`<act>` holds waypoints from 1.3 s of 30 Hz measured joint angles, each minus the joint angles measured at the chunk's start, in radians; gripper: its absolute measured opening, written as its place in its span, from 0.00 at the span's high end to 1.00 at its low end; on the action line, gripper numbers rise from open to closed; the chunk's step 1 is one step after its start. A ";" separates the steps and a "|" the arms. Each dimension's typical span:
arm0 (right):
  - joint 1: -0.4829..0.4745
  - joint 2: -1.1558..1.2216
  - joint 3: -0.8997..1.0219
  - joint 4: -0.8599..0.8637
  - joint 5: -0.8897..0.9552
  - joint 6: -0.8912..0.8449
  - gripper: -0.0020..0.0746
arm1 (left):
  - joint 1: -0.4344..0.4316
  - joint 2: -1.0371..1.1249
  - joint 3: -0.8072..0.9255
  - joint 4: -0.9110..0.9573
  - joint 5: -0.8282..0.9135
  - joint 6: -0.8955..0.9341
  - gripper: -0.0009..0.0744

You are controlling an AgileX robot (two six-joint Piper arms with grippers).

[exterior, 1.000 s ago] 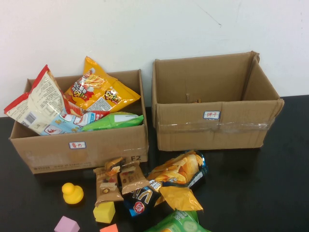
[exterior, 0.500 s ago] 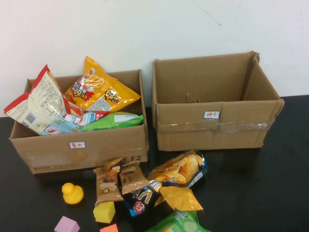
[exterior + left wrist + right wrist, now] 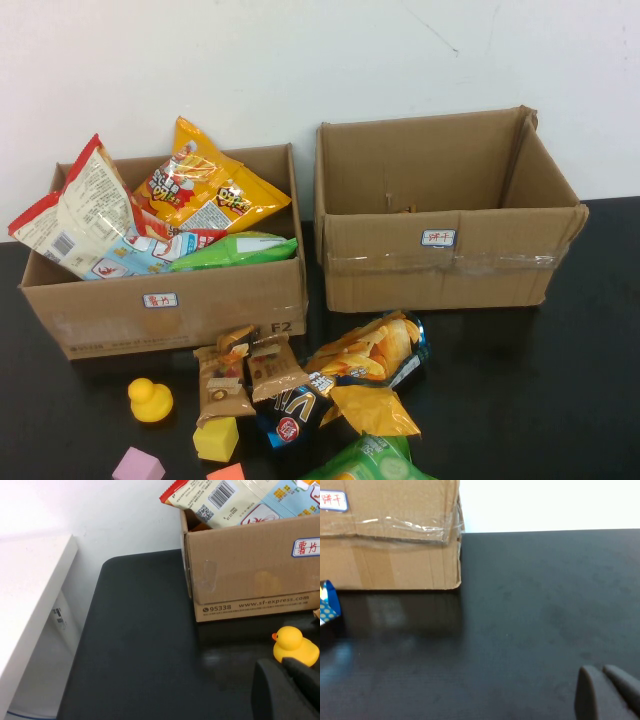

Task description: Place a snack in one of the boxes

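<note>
Two cardboard boxes stand at the back of the black table. The left box (image 3: 180,305) holds several snack bags; the right box (image 3: 440,255) looks empty. Loose snacks lie in front: brown packets (image 3: 245,378), an orange chip bag (image 3: 375,350), a dark packet (image 3: 290,412), a green bag (image 3: 375,462). Neither arm shows in the high view. My left gripper (image 3: 282,666) is shut and empty, high over the table near the left box (image 3: 250,570). My right gripper (image 3: 600,672) is shut and empty, over bare table beside the right box (image 3: 390,545).
A yellow rubber duck (image 3: 150,400) sits near the left box and shows in the left wrist view (image 3: 295,645). Yellow (image 3: 217,438), purple (image 3: 138,466) and orange (image 3: 227,472) blocks lie at the front edge. A white wall stands behind.
</note>
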 joint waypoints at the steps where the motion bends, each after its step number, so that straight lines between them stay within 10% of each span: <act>1: 0.000 0.000 0.000 0.000 0.000 0.000 0.97 | 0.000 0.000 0.000 0.000 0.000 0.000 0.99; 14: 0.000 0.000 0.000 0.000 0.000 0.000 0.97 | 0.000 0.000 0.002 0.029 -0.023 -0.009 0.99; 21: 0.000 0.000 0.000 0.000 0.000 0.000 0.97 | 0.000 0.000 0.004 -0.703 -0.167 -0.479 0.99; 25: 0.000 0.000 0.000 0.000 0.000 0.000 0.97 | 0.000 0.000 0.004 -0.816 -0.217 -0.483 0.99; 31: 0.000 0.000 0.000 0.000 0.000 0.000 0.97 | 0.000 0.000 0.002 -0.835 -0.211 -0.467 0.99; 39: 0.000 0.000 0.000 0.000 0.000 0.000 0.97 | 0.000 0.163 -0.357 -0.509 0.234 -0.067 0.99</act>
